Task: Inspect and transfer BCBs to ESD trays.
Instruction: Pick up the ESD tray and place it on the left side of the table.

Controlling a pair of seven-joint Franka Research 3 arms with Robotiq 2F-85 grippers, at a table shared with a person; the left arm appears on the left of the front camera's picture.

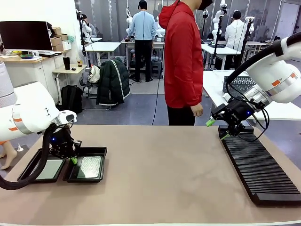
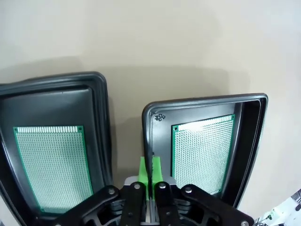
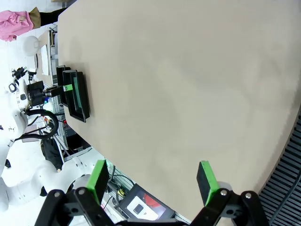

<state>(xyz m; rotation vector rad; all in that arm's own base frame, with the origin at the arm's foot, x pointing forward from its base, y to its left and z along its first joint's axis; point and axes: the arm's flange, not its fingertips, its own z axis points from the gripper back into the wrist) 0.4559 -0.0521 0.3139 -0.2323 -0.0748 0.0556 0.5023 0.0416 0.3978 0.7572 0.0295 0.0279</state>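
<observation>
Nearest the front camera, at the table's left end, two shallow black plastic ESD trays with flared rims sit side by side, apart: the left tray (image 1: 34,165) and the right tray (image 1: 99,154). Each holds one thin green rectangular BCB lying flat on its floor, so two boards in all: one in the left tray (image 1: 51,169) and one in the right tray (image 1: 89,166). The left gripper (image 1: 74,160) has its green pads closed on the right tray's left rim; in the left wrist view the closed left gripper (image 2: 150,170) pinches that rim, a board on either side (image 2: 51,165) (image 2: 203,150).

One long black ribbed slotted rack (image 1: 258,169) lies along the table's right side. The right gripper (image 1: 217,129) hovers above the rack's far end, jaws spread wide and empty, as the right wrist view (image 3: 153,177) confirms. One person in a red jacket (image 1: 182,56) stands at the far side of the beige table (image 1: 164,174).
</observation>
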